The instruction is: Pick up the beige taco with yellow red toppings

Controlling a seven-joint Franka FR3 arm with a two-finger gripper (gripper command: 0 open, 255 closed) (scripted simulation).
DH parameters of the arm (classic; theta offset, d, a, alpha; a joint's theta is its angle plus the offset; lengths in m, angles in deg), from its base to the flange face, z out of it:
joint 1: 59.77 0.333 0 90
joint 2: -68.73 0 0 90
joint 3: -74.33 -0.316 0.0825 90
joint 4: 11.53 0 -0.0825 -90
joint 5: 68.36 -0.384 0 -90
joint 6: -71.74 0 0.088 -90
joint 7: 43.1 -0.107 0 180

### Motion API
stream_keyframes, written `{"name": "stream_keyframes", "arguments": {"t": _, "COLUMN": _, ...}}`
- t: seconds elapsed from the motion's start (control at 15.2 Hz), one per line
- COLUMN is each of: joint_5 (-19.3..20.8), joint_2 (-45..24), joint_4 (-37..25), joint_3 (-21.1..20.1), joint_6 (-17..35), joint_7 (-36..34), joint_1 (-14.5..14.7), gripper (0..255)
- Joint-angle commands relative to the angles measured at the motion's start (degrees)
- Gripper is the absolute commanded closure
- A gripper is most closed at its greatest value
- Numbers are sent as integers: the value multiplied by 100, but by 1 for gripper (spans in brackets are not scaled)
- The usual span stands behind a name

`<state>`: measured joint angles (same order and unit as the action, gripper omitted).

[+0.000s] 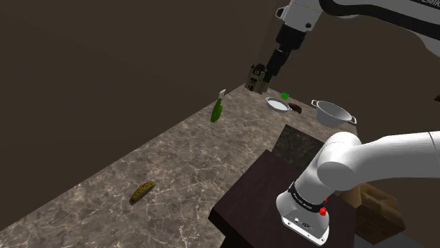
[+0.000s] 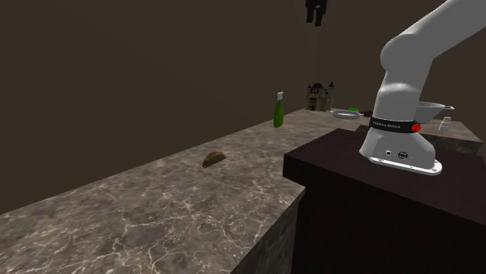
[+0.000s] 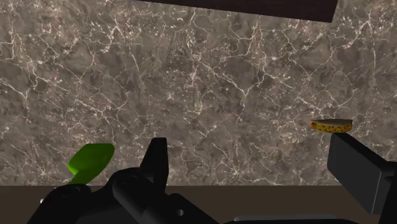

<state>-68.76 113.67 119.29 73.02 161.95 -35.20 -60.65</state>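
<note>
One gripper (image 3: 248, 153) wide open, empty; taco (image 3: 331, 126) toppings red-yellow in wrist view, indistinct elsewhere.

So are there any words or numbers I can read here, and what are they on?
Only EMIK can be read, on the arm's black part, top right in shoulder view.
Black band on the white arm: tiny pale lettering, too small to read.
Green bottle and taco: no label shows.

Shoulder view: high beside stand (image 1: 261, 190), looks down along the counter (image 1: 106, 190). Second exterior view: faces the same way, lower, near counter height, stand close. Wrist view: high, straight down; taco (image 3: 331, 126) just beyond 1 of the fingers (image 3: 356, 168), green bottle (image 3: 91, 159) beside the other. All 3 share counter, taco, bottle.
</note>
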Motion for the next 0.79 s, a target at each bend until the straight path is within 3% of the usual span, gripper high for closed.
{"name": "stream_keyframes", "arguments": {"t": 0.0, "joint_5": 0, "joint_2": 0, "joint_4": 0, "joint_3": 0, "joint_6": 0, "joint_7": 0, "joint_1": 0, "gripper": 0}}
{"name": "stream_keyframes", "arguments": {"t": 0.73, "joint_5": -112, "joint_2": -1426, "joint_4": 650, "joint_3": 129, "joint_6": 2082, "joint_7": 1397, "joint_1": 638, "gripper": 0}}
